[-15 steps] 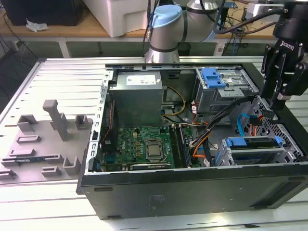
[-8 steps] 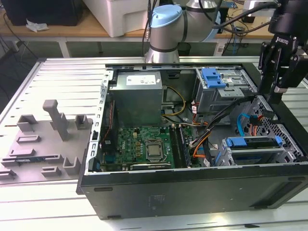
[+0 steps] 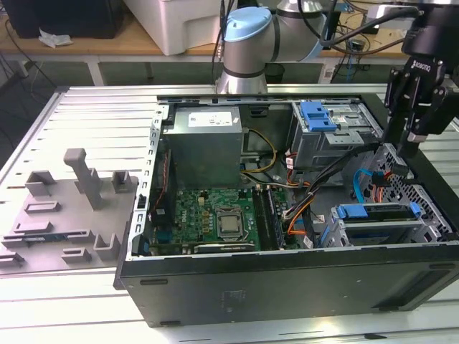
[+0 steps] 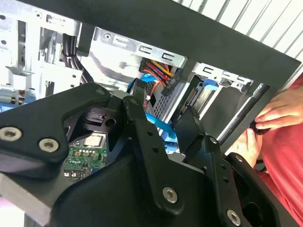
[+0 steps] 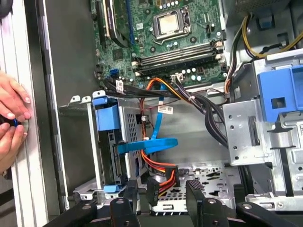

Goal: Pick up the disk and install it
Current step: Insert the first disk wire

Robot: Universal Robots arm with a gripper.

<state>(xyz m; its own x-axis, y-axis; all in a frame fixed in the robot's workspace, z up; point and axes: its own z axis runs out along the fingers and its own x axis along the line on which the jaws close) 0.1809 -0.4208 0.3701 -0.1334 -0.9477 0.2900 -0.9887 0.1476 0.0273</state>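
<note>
Slotted metal table (image 3: 86, 115), wooden bench (image 3: 107, 44) behind. Open black computer case (image 3: 287, 287) lying on table. Inside, disk (image 3: 380, 213) seated in grey cage (image 3: 376, 233) at case corner, exterior view's right. It stands on edge, thin dark side showing, blue bracket (image 3: 355, 211) at ends. Long axis runs exterior view's left to right. My gripper (image 3: 406, 147) over case beside disk, fingers (image 5: 196, 191) half open. Person's hands (image 5: 12, 118) at case edge.

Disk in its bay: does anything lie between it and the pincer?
Yes. In the first wrist view a blue cable crosses the gap beside the disk, and a black plug on orange wires sits between the pincer's tips.
</note>
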